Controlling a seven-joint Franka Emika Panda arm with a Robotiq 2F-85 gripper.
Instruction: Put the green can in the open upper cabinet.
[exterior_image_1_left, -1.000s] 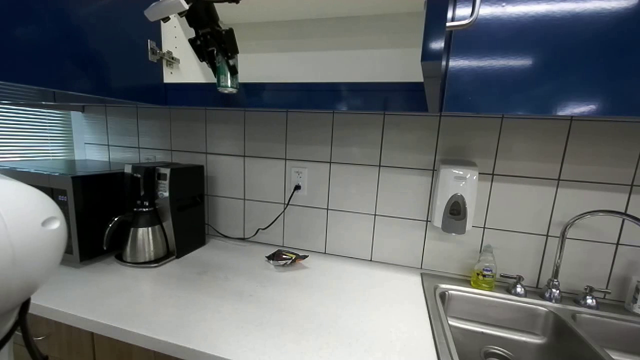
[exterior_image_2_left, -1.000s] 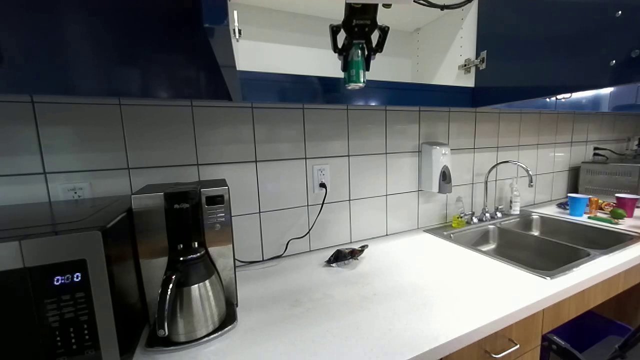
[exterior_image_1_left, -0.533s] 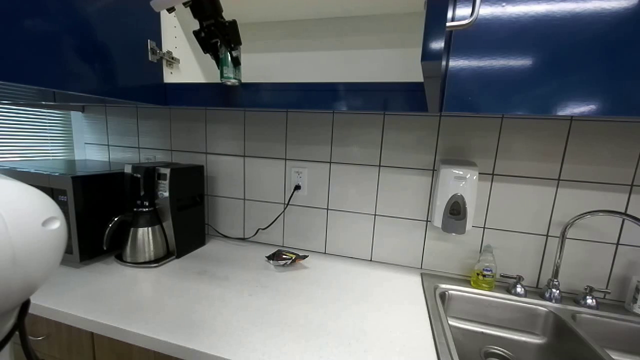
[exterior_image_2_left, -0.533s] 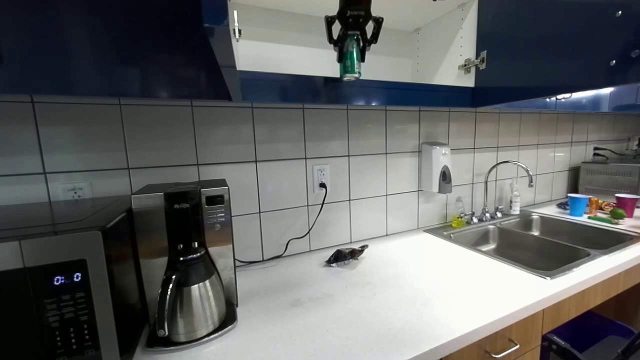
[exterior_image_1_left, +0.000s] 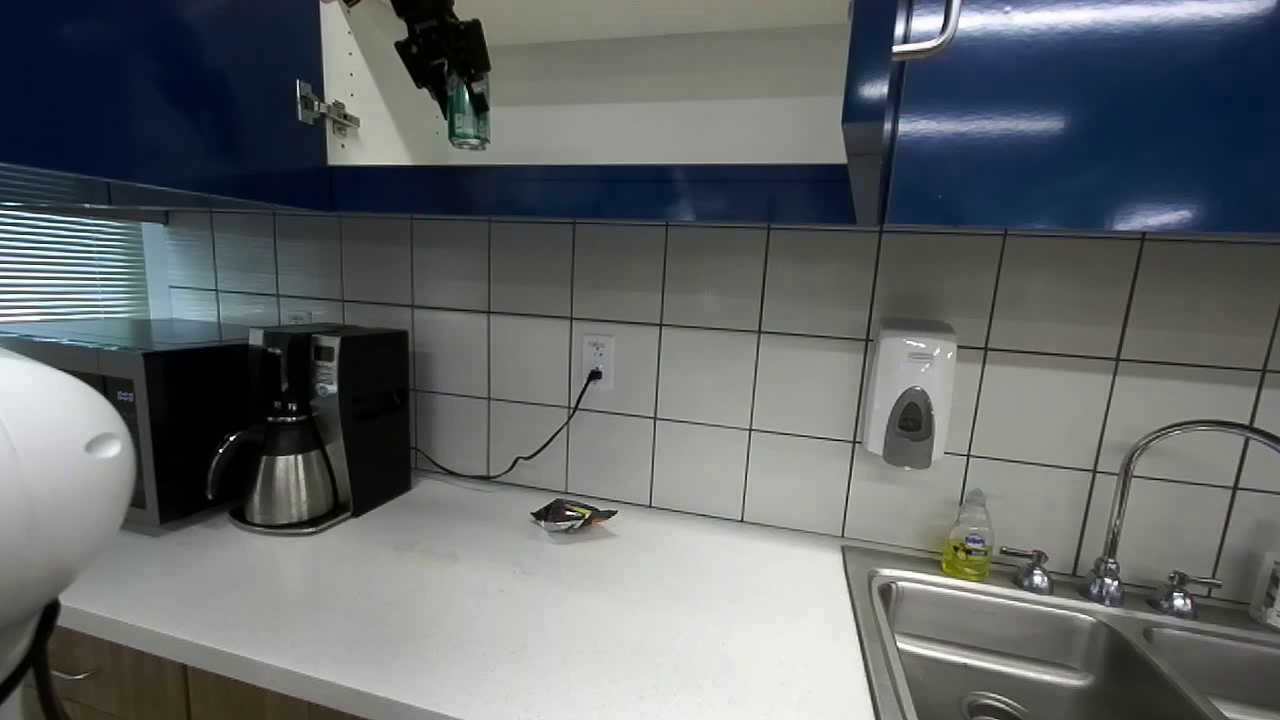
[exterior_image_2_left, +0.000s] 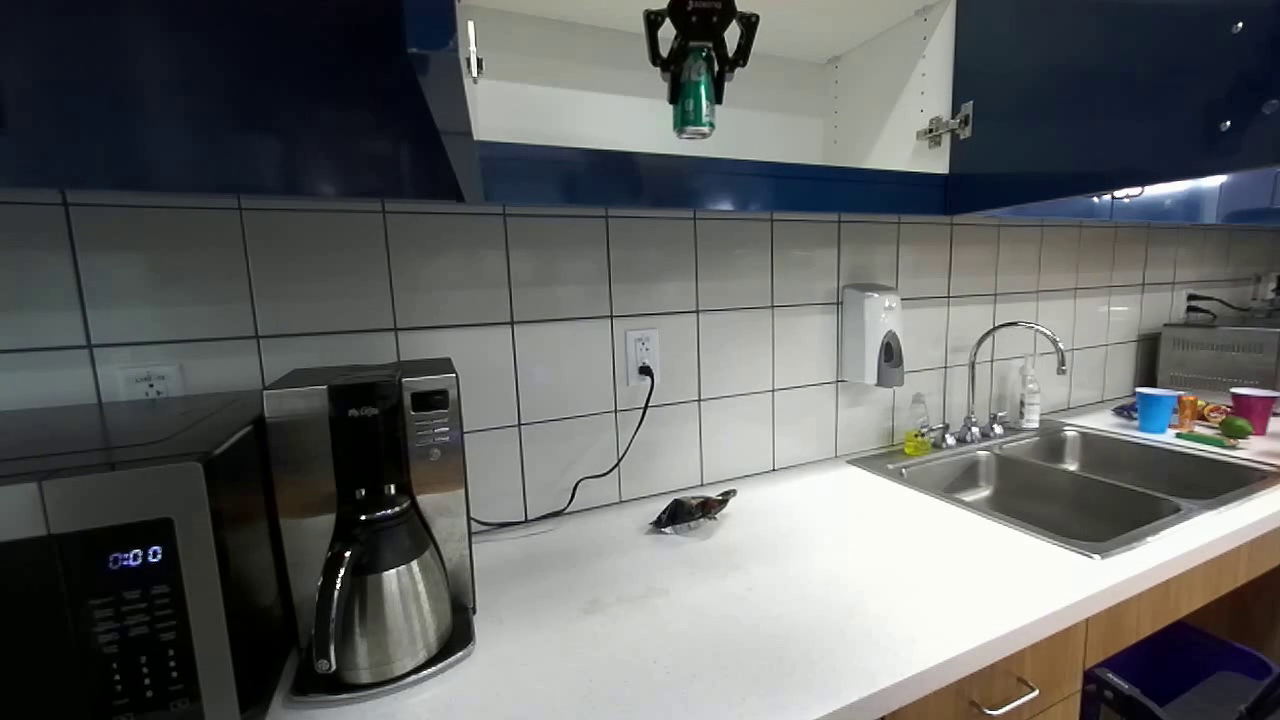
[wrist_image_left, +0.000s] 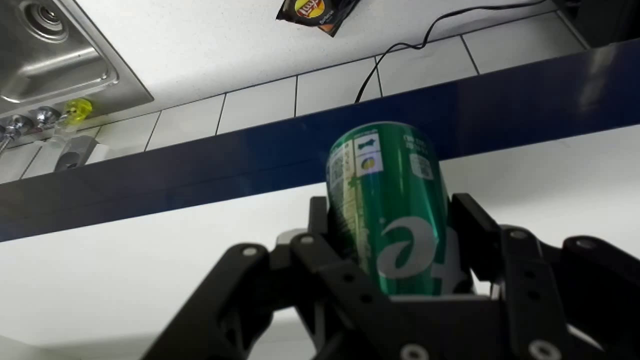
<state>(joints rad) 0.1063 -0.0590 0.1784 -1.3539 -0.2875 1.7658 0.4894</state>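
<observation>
The green can (exterior_image_1_left: 468, 125) is held upright or nearly so in my gripper (exterior_image_2_left: 697, 98), high above the counter. It also shows in an exterior view (exterior_image_2_left: 695, 110) and large in the wrist view (wrist_image_left: 395, 200). Black fingers (wrist_image_left: 390, 210) are shut on both sides of the can; its lower part sticks out beyond the fingertips. The open upper cabinet (exterior_image_1_left: 660, 130) has a pale interior, also in an exterior view (exterior_image_2_left: 590, 110). In both exterior views the can appears in front of this opening, its bottom just above the blue lower edge. Its exact depth relative to the opening cannot be told.
Blue doors stand open at both sides of the opening, a hinged one (exterior_image_1_left: 150, 90) and one edge-on (exterior_image_1_left: 870, 110). The blue lower rail (wrist_image_left: 200, 165) crosses the wrist view. Below are a coffee maker (exterior_image_2_left: 390, 560), microwave (exterior_image_2_left: 120, 600), snack bag (exterior_image_1_left: 572, 515) and sink (exterior_image_1_left: 1000, 620).
The gripper and can have risen steadily; the can's bottom has gone from over the blue lower rail to above it. It shifted slightly sideways in both exterior views. The grip looks unchanged.
</observation>
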